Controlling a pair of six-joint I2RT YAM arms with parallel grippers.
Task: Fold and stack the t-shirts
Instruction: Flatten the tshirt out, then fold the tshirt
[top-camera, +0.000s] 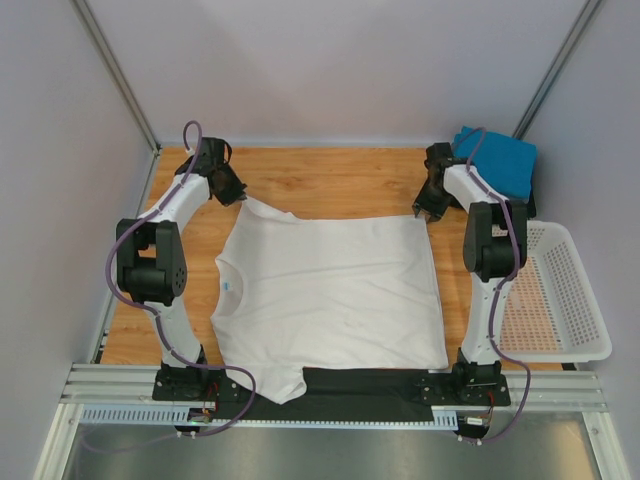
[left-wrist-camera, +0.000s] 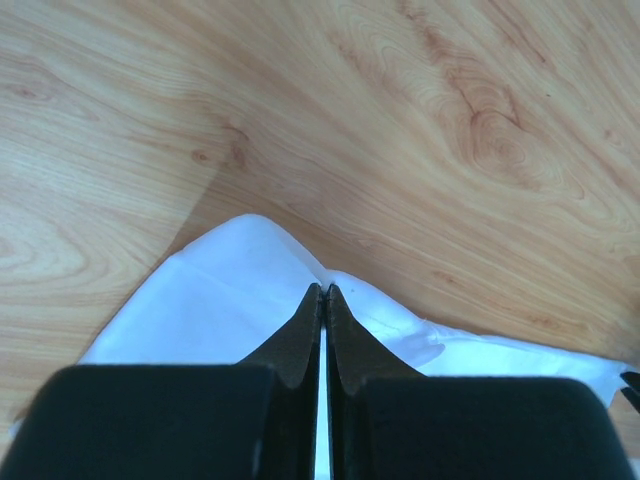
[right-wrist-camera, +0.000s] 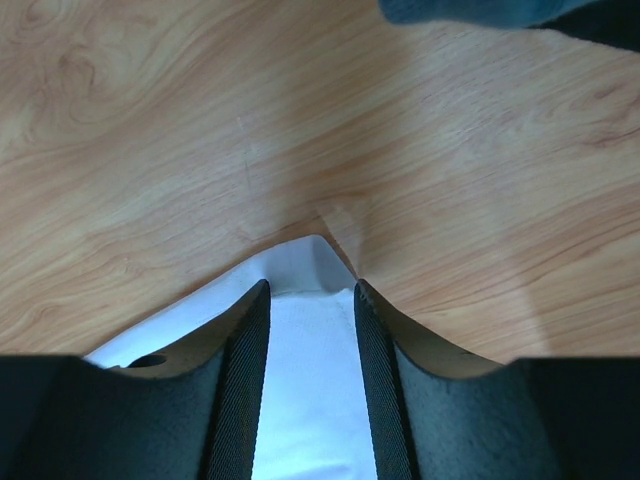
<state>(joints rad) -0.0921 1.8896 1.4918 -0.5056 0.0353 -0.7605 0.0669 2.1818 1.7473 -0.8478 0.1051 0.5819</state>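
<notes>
White t-shirt (top-camera: 330, 290) observed spread flat in the middle of the wooden table (top-camera: 330, 172), neck opening toward the left arm, one sleeve hanging over the near edge.

Left claw (left-wrist-camera: 322, 290) is seen at the far left corner of the shirt, fingers pressed together. A ridge of white cloth is pinched between the tips, and in the overhead view the corner is drawn out to a point toward the claw.

Right claw (right-wrist-camera: 312, 285) is positioned at the far right corner of the shirt and stands partly open. The corner of the cloth lies between the two fingers (right-wrist-camera: 245, 380), slightly raised at the tips. No grip is seen; contact of the pads with the cloth cannot be judged.

Blue t-shirt (top-camera: 497, 160) is noted folded at the far right corner of the table, on top of something dark, behind the right arm.

White perforated basket (top-camera: 590, 330) sits at the right edge of the table, beside the right arm.

Black cloth (top-camera: 360, 385) is noted along the near edge, partly under the white shirt; shirt or mat cannot be told.
</notes>
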